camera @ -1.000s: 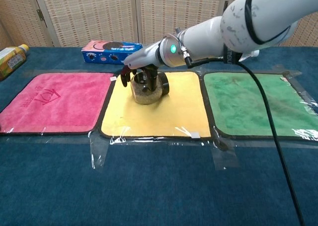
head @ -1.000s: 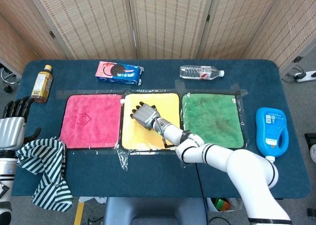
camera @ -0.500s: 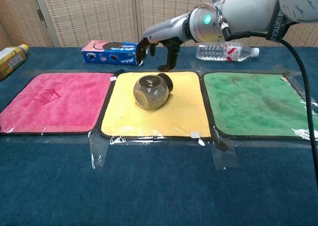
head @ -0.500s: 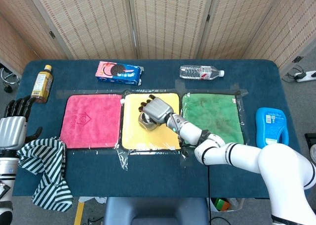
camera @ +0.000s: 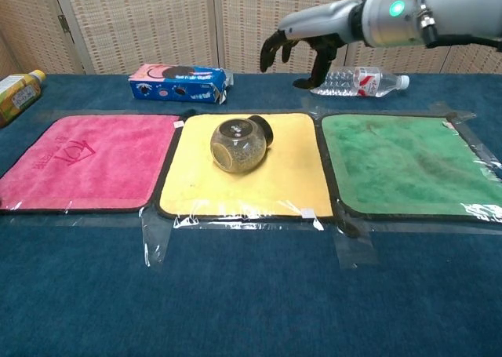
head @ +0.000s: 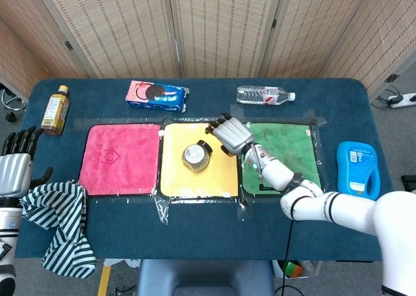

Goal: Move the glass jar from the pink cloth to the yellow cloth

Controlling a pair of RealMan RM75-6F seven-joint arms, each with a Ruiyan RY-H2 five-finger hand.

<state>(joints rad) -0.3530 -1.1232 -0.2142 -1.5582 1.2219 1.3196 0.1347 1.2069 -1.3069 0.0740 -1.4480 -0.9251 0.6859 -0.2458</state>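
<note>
One glass jar [camera: 239,143] tilted on yellow cloth [camera: 278,184] | right hand [head: 231,133] raised clear of it, fingers spread, empty | left hand [head: 18,154] at desk edge, fingers apart, empty

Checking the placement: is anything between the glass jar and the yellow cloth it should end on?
Nothing visible. The glass jar already rests on the yellow cloth, and the right hand is raised clear, holding nothing.
</note>
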